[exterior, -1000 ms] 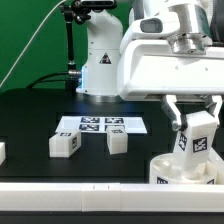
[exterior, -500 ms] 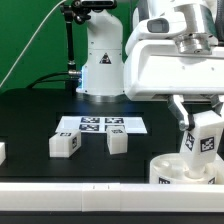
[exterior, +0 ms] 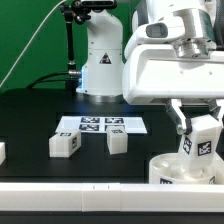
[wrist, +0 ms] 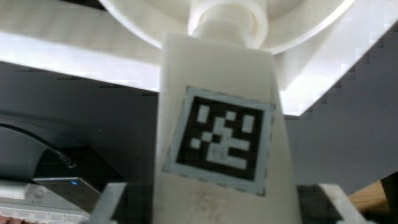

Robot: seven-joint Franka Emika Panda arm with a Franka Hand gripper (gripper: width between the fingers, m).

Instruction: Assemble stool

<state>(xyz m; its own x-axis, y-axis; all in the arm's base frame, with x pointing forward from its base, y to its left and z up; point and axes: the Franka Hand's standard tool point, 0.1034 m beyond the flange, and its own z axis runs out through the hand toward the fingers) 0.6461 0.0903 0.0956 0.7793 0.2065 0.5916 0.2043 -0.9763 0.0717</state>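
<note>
Clamping a tagged stool leg (exterior: pixel 199 140) upright between its fingers, the gripper (exterior: pixel 198 122) holds it over the round seat (exterior: pixel 168 170) (exterior view's right); a loose leg (exterior: pixel 64 144) and another leg (exterior: pixel 118 142) lie beside the marker board (exterior: pixel 100 124).

White leg (wrist: pixel 217 110) bearing one black-and-white tag (wrist: pixel 222 138) is seen lengthwise, flanked by the gripper (wrist: pixel 222 205) fingers (wrist: pixel 107 203). Its far end is met by the round seat (wrist: pixel 317 45).
</note>
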